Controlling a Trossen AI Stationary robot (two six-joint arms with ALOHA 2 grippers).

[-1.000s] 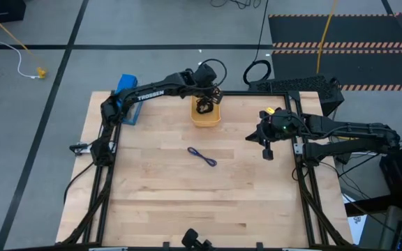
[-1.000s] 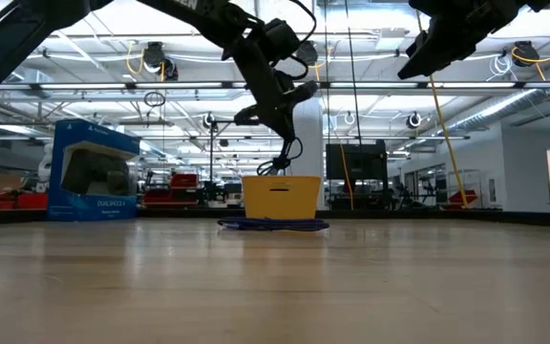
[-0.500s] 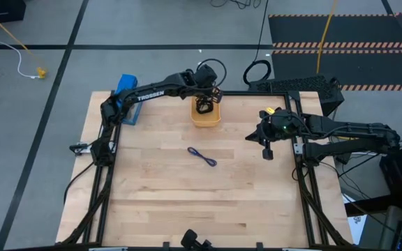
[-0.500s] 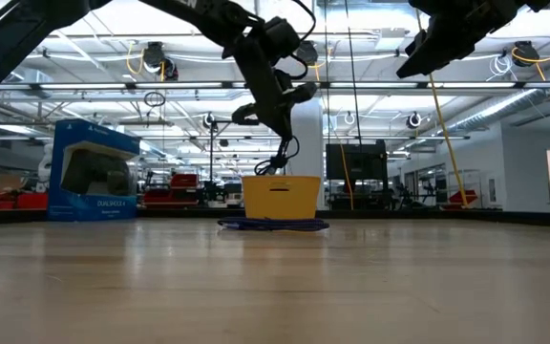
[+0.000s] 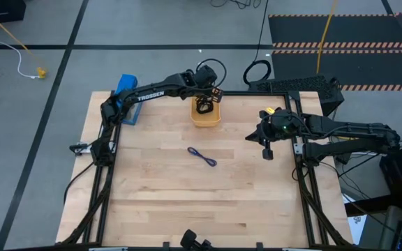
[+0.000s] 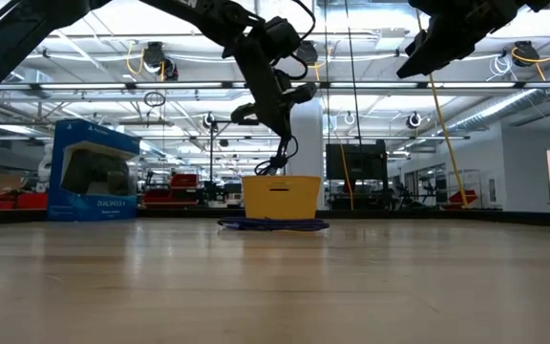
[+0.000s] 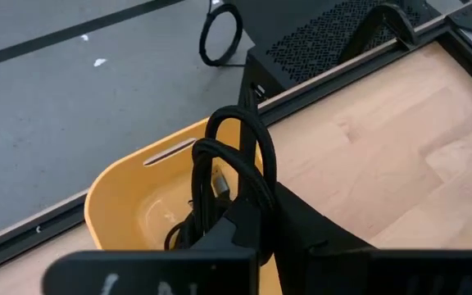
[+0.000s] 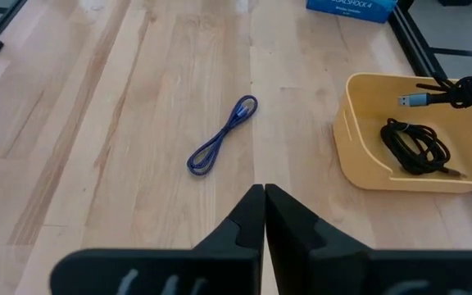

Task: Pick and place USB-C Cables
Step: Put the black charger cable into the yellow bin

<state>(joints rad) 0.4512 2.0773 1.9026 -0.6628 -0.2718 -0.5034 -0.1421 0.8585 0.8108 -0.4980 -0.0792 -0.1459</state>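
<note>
An orange tray stands at the table's far edge. One black USB-C cable lies coiled on its floor. My left gripper hovers over the tray, shut on a second black USB-C cable, which hangs toward the tray. The blue-purple USB-C cable lies flat on the table's middle, near side of the tray, also seen from the right wrist. My right gripper waits shut, raised over the table's right part. My left gripper pinches the black cable bundle between its two fingers, several strands together; the loops stick out past the fingertips. The fingers come from above, slanting down. The bundle is lifted, hanging below the gripper, its plug end over the tray.
A blue box stands at the far left corner. A thick black cord ring lies on the floor beyond the far edge, beside black equipment. Bare wood spreads across the table's middle and near part around the blue-purple cable.
</note>
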